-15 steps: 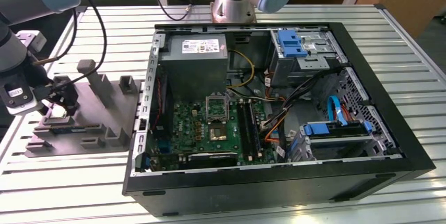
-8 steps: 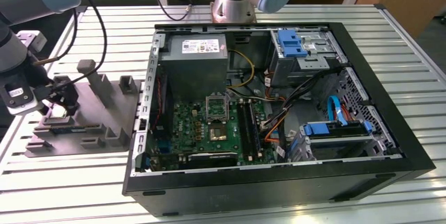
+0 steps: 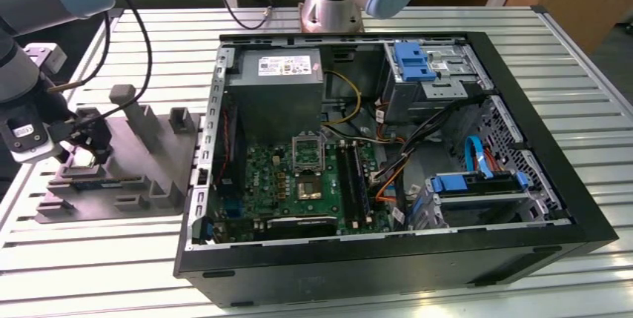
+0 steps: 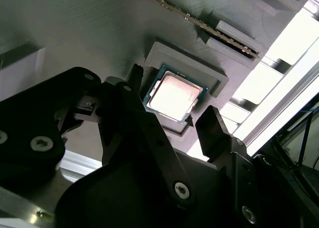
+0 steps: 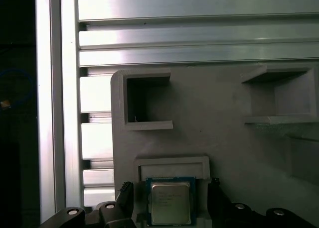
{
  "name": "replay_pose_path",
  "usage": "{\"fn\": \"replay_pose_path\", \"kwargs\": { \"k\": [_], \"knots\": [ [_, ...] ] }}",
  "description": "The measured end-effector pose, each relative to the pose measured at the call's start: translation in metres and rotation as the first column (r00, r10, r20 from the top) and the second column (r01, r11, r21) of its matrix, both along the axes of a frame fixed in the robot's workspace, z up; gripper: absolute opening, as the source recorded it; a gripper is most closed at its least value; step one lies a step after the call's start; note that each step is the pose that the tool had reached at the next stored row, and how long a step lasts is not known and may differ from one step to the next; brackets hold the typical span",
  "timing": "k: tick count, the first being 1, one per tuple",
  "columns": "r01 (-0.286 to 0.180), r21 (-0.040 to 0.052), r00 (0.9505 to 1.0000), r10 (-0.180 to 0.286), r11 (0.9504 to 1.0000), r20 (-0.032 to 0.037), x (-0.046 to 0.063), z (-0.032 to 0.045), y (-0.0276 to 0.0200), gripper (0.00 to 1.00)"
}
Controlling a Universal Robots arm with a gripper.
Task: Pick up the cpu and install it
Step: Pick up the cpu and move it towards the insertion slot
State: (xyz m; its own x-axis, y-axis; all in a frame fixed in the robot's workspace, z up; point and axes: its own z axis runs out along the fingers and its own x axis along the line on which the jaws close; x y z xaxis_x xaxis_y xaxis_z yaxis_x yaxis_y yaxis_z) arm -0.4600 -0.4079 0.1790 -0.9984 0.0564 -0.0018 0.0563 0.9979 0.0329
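The gripper [image 4: 173, 92] hangs low over the grey tray [image 4: 75, 34], jaws spread wide and clasping nothing. One finger stands on either side of the cpu [image 4: 174, 96], which lies flat in the tray's raised pocket (contact unclear).

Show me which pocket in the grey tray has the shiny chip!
The framed pocket nearest the gripper holds the cpu; the two deeper pockets sit bare.
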Motion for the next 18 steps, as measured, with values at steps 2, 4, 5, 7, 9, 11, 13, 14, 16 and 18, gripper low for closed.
{"fn": "replay_pose_path", "kwargs": {
  "k": [2,4,5,7,9,11,13,14,16,18],
  "knots": [
    [0.0,0.0001,1.0,0.0,1.0,0.0001,0.0,-0.0001,0.0,0.69],
    [0.0,0.0,1.0,0.0,1.0,0.0001,0.0,-0.0001,0.0,0.68],
    [0.0,0.0001,1.0,0.0,1.0,0.0001,0.0,-0.0001,0.0,0.68],
    [0.0,0.0001,1.0,0.0,1.0,0.0001,0.0,-0.0002,0.0,0.61],
    [0.0,0.0001,1.0,0.0,1.0,0.0001,0.0,-0.0002,0.0,0.61],
    [0.0,0.0001,1.0,0.0,1.0,0.0002,0.0,-0.0002,0.0,0.61],
    [0.0,0.0002,1.0,0.0,1.0,0.0004,0.0,-0.0001,0.0,0.61],
    [0.0,0.0002,1.0,0.0,1.0,0.0005,0.0001,-0.0001,0.0,0.61],
    [0.0,0.0001,1.0,0.0,1.0,0.0001,0.0,0.0003,0.0001,0.61],
    [0.0,0.0001,1.0,0.0,1.0,0.0002,0.0,0.0007,0.0002,0.61]
  ]
}}
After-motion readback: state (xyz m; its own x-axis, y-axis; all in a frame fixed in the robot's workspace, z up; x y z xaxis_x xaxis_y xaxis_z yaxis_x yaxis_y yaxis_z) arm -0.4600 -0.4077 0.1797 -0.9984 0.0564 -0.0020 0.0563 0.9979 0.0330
